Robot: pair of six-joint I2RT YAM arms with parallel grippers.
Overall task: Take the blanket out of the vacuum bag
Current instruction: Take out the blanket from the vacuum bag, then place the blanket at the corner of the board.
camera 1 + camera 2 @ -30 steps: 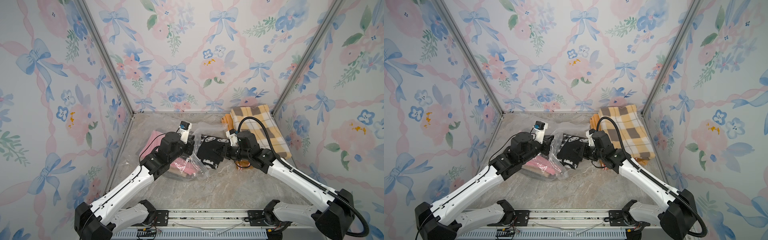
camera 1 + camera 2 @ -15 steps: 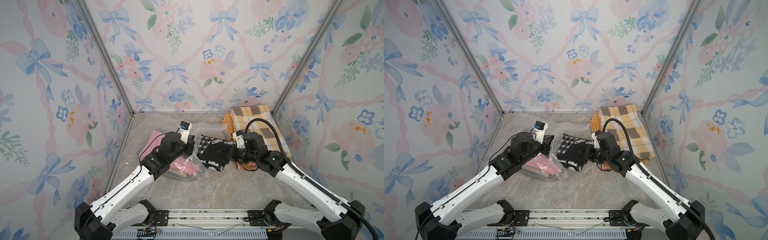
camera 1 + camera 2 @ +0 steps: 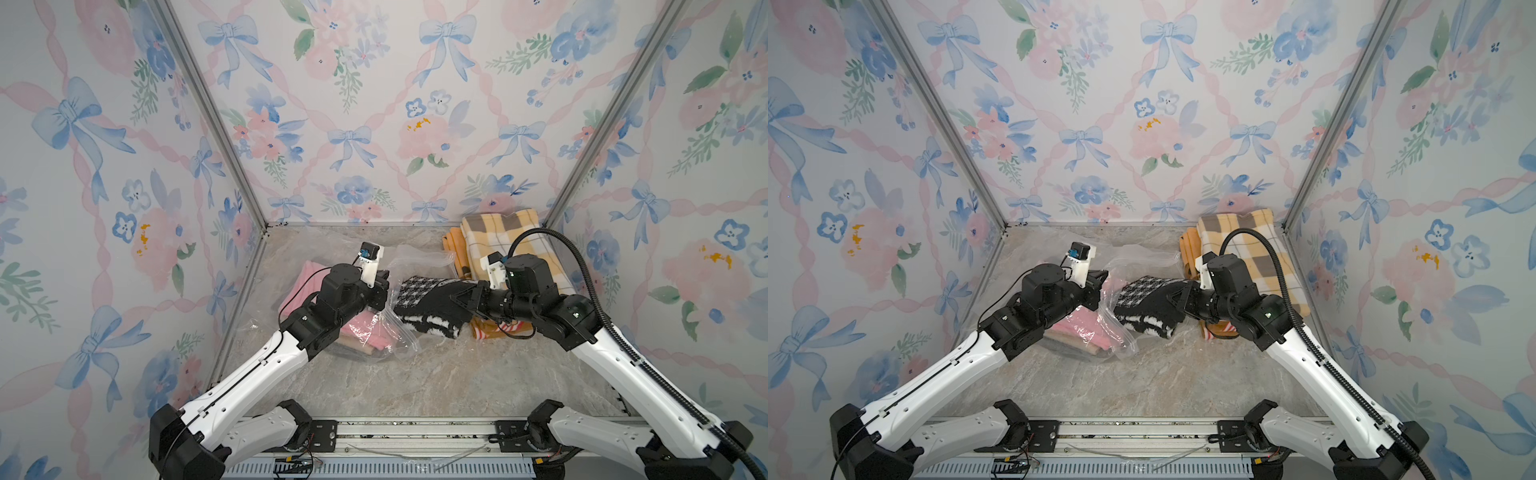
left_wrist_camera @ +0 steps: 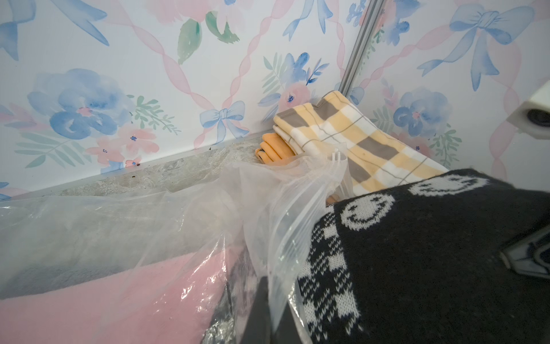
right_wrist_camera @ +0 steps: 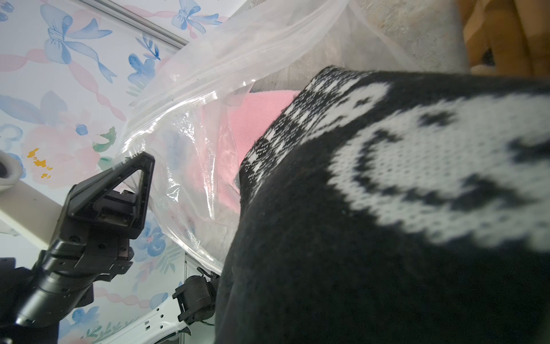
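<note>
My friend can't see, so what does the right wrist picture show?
A black-and-white smiley blanket fills most of the view, very close up. Behind it lies the open, clear vacuum bag with a pink blanket inside, and the left gripper pinches the bag's edge.

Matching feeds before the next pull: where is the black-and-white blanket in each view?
Top view: black-and-white blanket mid-table, in the right pincer.
Top view: mid-table too.
Left wrist: picture's lower right.
Right wrist: fills picture's right side.
Shared landmark: pink blanket inside the vacuum bag, beside it.
</note>
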